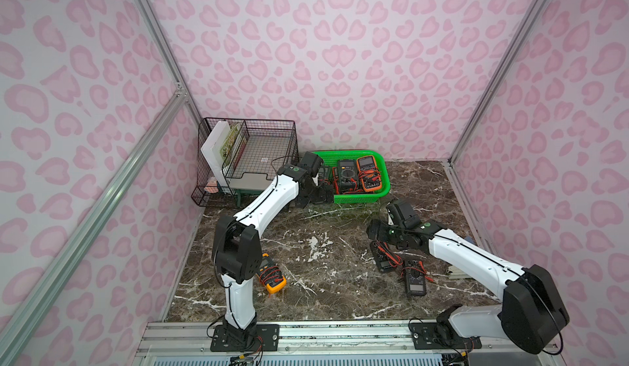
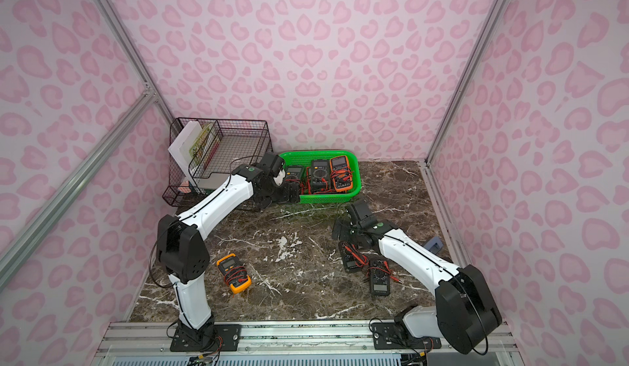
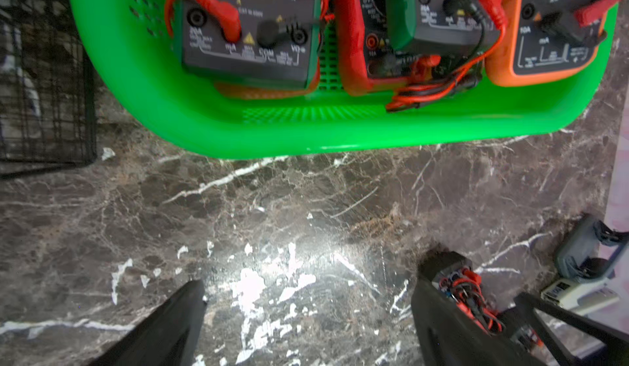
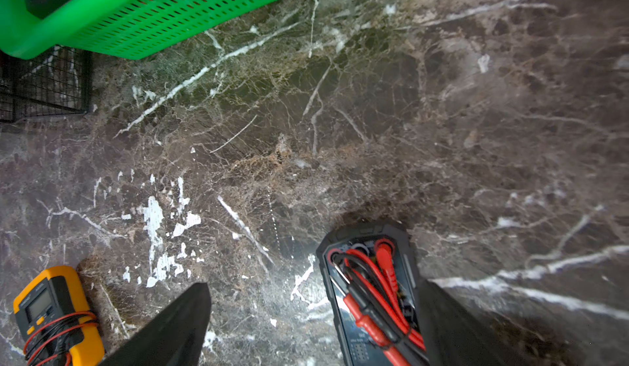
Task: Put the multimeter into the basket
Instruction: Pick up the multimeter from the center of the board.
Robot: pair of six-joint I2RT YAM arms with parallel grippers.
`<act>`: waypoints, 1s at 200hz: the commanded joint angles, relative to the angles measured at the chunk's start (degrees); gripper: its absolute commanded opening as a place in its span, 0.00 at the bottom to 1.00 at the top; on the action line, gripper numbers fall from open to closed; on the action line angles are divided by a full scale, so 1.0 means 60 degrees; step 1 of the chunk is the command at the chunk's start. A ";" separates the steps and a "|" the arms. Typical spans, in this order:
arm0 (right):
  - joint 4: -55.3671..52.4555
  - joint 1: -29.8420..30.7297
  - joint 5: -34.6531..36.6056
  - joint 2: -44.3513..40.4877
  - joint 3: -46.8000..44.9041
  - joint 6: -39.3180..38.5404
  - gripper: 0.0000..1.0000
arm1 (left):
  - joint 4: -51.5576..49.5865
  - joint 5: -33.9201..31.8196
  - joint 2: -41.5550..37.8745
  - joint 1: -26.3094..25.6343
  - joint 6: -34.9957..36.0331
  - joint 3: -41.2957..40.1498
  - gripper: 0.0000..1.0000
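Basket point(image 1: 360, 198) is set at counter point(image 1: 323, 272) rear, w/ wire rack point(image 1: 258, 149) just left of it. Multimeters point(image 1: 348, 175) are laid inside; lone meter point(image 1: 272, 277) is placed front-left, two meters point(image 1: 415, 282) front-right.

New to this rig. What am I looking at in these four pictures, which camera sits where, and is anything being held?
Two white robot arms are bolted at the table's near edge, and each ends in a two-finger gripper. The two wide pictures come from one overhead stereo camera. The two close-ups come from a camera on each wrist.

On the marble table stands a green basket already holding several multimeters, with a black wire rack beside it. A yellow multimeter and two black multimeters lie loose.

The left gripper is open over bare table in front of the basket. The right gripper is open close to one black meter. Neither holds anything.
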 commanded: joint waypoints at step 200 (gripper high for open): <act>0.0244 0.1410 0.0214 0.0077 -0.0041 -0.0971 0.99 | -0.2899 -0.3221 -0.4772 -0.0084 -0.2304 -0.4690 0.99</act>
